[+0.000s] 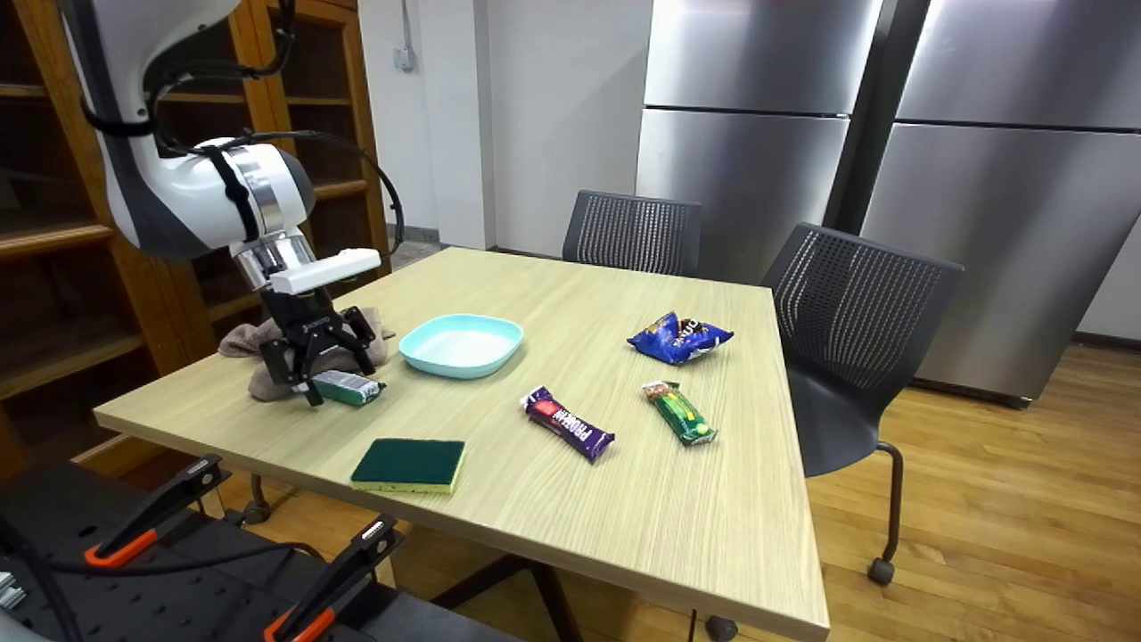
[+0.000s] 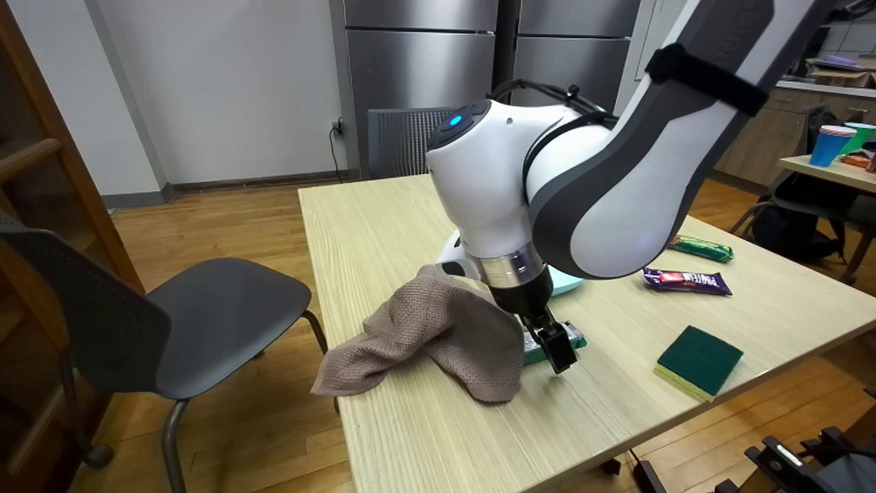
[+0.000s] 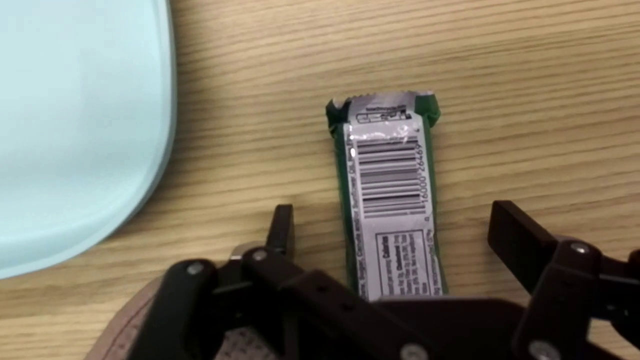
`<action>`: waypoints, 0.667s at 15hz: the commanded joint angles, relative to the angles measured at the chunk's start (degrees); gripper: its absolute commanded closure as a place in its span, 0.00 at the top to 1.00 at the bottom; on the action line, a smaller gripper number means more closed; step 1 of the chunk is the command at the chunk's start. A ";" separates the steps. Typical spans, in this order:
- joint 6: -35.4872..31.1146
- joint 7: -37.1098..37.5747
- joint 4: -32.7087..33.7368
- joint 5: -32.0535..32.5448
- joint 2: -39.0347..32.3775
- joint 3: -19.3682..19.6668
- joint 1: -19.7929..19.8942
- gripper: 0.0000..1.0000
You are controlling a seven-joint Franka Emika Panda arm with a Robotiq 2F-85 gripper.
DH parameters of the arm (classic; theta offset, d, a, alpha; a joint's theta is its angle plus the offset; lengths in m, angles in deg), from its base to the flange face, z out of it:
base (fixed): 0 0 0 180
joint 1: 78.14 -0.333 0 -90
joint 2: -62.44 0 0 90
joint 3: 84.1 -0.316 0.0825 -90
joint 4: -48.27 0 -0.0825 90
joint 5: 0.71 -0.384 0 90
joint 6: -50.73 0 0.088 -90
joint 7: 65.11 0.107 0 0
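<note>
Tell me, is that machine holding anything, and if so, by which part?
Nothing is held: the open end effector straddles the barcoded green bar, with gaps on both sides.

From here, on the pale wooden tbl (image 1: 695, 526): green-and-white wrapped bar (image 1: 349, 388) lies far L, btwn fingers of black gripper (image 3: 391, 220), brown cloth towel (image 2: 439, 332) just beside; pale-blue rounded dish (image 1: 461, 348) to R. Green-and-yellow rectangular sponge (image 1: 409, 463) sits nr front edge, purple wrapped bar (image 1: 568, 424) R of it, green-and-yellow wrapped bar (image 1: 680, 414) further R, puffy blue packet (image 1: 679, 339) behind.
</note>
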 commanded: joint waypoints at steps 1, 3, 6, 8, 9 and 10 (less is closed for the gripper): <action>-0.18 0.01 -0.19 0.09 -0.04 -0.33 0.38 1.00; -0.48 0.00 -0.51 0.08 -0.04 -0.33 0.46 1.00; -0.55 0.00 -0.54 0.08 -0.03 -0.32 0.48 1.00; -0.56 0.00 -0.54 0.08 -0.03 -0.32 0.48 1.00; -0.57 0.00 -0.54 0.08 -0.03 -0.32 0.48 1.00; -0.57 0.00 -0.54 0.08 -0.03 -0.32 0.48 1.00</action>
